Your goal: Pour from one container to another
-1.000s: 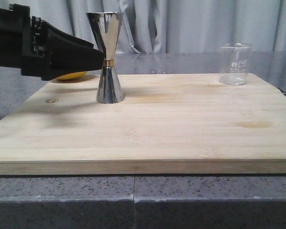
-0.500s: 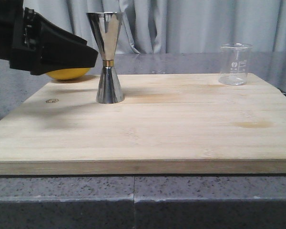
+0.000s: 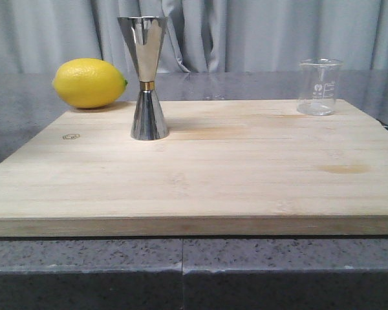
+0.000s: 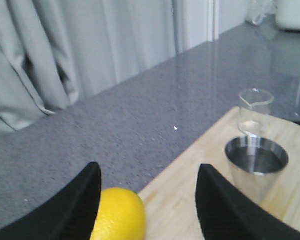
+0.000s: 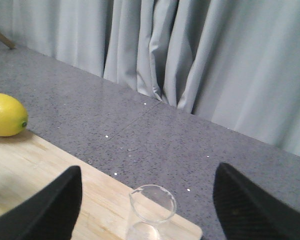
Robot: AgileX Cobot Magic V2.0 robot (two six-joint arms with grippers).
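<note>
Left gripper (image 4: 147, 200) part open, right gripper (image 5: 147, 210) open, both empty; jigger (image 3: 144, 77) and beaker (image 3: 319, 86) upright, long axes vertical

One jigger (image 3: 146, 77), one beaker (image 3: 319, 86), one lemon (image 3: 89, 82)

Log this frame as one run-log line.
left tool: part open, empty, near lemon | right tool: open, empty, short of beaker | jigger: upright on board | pour: not started

Left end effector (image 4: 147, 200), black, textured, rounded fingers
</note>
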